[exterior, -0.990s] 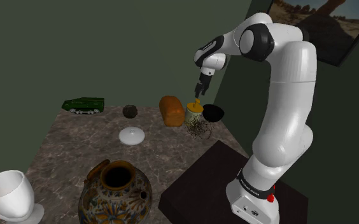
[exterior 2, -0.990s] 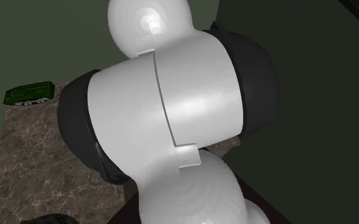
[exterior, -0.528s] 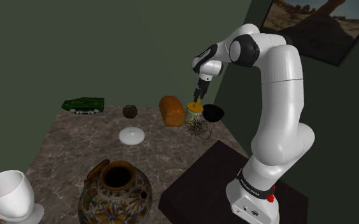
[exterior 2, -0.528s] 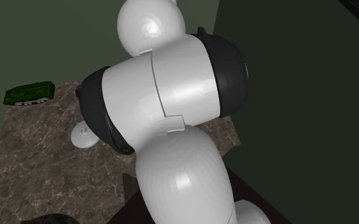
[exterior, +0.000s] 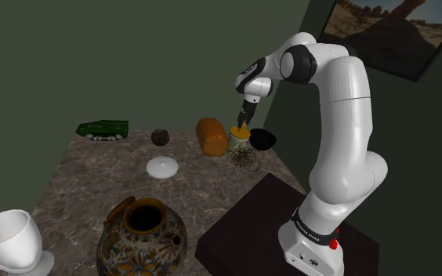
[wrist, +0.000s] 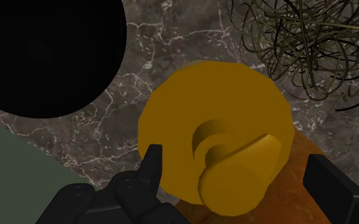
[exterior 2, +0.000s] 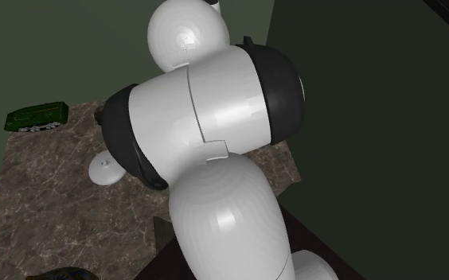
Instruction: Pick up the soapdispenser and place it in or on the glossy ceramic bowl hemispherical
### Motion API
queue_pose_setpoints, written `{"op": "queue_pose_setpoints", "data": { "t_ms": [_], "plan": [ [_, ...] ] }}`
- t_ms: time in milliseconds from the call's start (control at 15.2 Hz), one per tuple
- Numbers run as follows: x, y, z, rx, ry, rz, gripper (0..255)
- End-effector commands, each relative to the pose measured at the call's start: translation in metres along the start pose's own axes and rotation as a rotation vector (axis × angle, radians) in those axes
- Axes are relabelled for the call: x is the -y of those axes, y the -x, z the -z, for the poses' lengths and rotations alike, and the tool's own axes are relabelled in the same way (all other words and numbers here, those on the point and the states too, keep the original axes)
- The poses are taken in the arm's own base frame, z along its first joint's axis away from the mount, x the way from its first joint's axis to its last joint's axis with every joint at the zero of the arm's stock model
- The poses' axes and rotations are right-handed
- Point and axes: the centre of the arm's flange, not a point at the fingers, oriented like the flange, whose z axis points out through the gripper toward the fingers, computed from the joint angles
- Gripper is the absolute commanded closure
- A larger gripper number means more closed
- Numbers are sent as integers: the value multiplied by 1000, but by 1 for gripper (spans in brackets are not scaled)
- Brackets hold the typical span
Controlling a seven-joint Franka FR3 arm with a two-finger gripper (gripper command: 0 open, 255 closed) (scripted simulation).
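The soap dispenser (exterior: 239, 136) is a yellow bottle with a pump top, standing at the back of the marble table (exterior: 94, 188) between an orange loaf (exterior: 211, 136) and the black glossy bowl (exterior: 262, 139). My gripper (exterior: 244, 119) hangs just above its pump. In the wrist view the gripper (wrist: 235, 167) is open. Its fingers (wrist: 151, 164) stand either side of the dispenser's pump head (wrist: 239, 175) without touching it. The bowl (wrist: 44, 51) appears as a black round close beside the dispenser.
A tangle of thin wire (exterior: 245, 159) lies in front of the dispenser. Farther off are a dark ball (exterior: 160, 136), a green toy vehicle (exterior: 102, 129), a white disc (exterior: 163, 167), a painted vase (exterior: 143, 235) and a white cup (exterior: 8, 239). A green wall rises behind the table.
The arm's upper links have swung toward the shoulder view's left and the gripper has sunk slightly closer to the pump. The dispenser has not moved.
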Motion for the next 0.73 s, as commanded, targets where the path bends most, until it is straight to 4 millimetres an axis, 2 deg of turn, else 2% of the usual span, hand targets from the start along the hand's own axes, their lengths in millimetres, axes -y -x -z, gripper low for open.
{"op": "queue_pose_setpoints", "data": {
  "t_ms": [0, 132, 198, 660],
  "plan": [
    [0, 0, 0, 0, 0, 0, 0],
    [0, 0, 0, 0, 0, 0, 0],
    [0, 0, 0, 0, 0, 0, 255],
    [0, 0, 0, 0, 0, 0, 255]
  ]
}}
